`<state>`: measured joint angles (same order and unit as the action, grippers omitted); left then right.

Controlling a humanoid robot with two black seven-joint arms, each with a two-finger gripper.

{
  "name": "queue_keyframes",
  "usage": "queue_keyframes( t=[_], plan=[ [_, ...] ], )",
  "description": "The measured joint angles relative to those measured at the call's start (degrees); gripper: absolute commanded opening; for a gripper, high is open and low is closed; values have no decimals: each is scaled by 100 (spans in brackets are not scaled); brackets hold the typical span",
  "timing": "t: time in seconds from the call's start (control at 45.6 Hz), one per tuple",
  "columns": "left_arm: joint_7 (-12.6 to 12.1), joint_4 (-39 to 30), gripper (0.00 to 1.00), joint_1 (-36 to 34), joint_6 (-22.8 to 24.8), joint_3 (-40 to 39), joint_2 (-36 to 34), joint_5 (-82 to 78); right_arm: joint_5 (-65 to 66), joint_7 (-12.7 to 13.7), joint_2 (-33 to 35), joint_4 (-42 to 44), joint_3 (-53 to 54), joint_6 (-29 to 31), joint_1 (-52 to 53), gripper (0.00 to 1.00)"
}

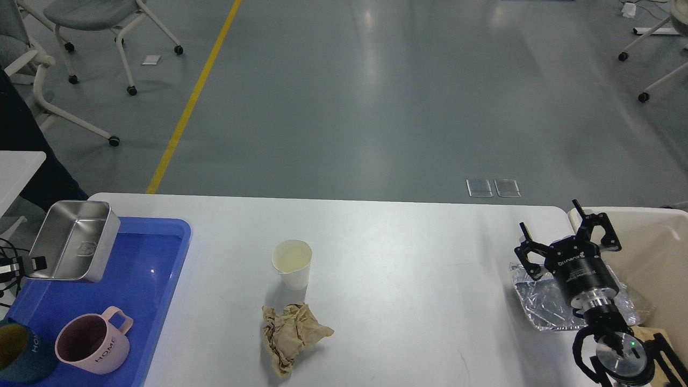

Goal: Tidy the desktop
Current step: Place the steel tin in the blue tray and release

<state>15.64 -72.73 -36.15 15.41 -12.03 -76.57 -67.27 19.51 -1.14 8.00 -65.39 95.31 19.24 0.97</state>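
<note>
The large white rectangular desktop (pixel 408 252) with rounded corners runs its long axis left to right across the lower view. Near its right edge, the right gripper (pixel 570 236) hovers with its black fingers (pixel 529 250) spread wide and empty, above a crinkled clear plastic wrapper (pixel 543 306); the arm rises from the lower right corner. At the left edge, the left gripper (pixel 24 264) pinches the rim of a tilted shiny steel rectangular box (pixel 75 247) over a blue plastic tray (pixel 156 279). A white paper cup (pixel 292 263) stands mid-desktop.
</note>
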Motion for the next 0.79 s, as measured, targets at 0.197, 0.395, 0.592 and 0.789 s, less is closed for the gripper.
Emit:
queue_keyframes(
  t=[0.197,0.395,0.592,0.789],
  plan=[
    [-15,1075,2,40,-35,20,785,34,0,0,0,-1,-4,7,-15,100],
    [48,2434,3,47,-6,66,1817,21,0,0,5,-18,20,10,-38,100],
    [62,3298,5,48,-14,102,2552,5,0,0,9,-27,47,12,-105,100],
    [41,4107,17,48,-43,104,3088,35,0,0,0,-27,49,17,-113,100]
  ],
)
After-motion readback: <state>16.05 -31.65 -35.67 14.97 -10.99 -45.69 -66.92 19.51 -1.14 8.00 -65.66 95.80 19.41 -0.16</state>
